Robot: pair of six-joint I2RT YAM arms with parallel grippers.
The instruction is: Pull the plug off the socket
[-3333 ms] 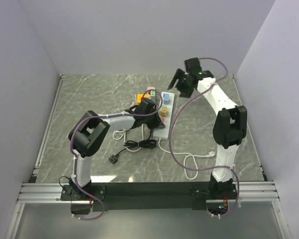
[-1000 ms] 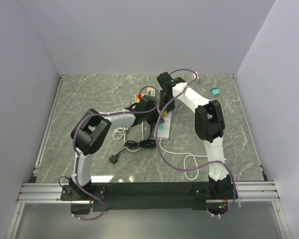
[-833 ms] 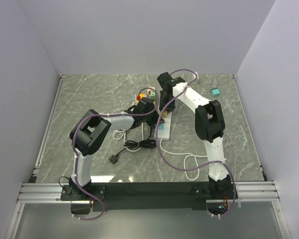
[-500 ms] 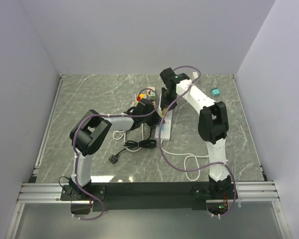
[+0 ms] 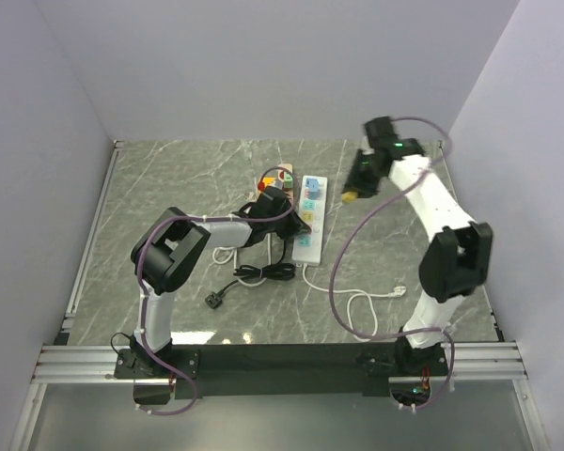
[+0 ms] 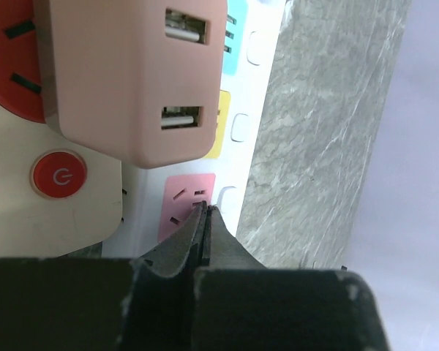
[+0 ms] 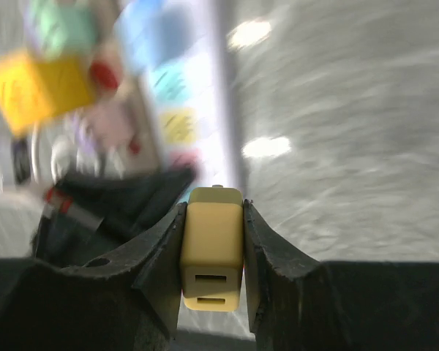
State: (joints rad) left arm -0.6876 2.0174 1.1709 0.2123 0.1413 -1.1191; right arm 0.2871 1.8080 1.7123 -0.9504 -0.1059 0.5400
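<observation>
Right jaws clamped tight on yellow plug [image 7: 212, 245], one jaw on each side. Plug held clear of white power strip [image 5: 310, 221], which lies ahead-left of these jaws on counter [image 5: 169, 178]. Left jaws pressed together, nothing between, tips touching strip's pink socket [image 6: 184, 208]. Pink USB adapter [image 6: 135, 80] just ahead.

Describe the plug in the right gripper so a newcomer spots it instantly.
On the marble table, find the white power strip near the middle; the right gripper hangs just right of its far end. Clamped in it is the yellow plug, a small boxy block with two slots, off the strip, unlike the larger pink adapter seated on the beige strip alongside.
</observation>
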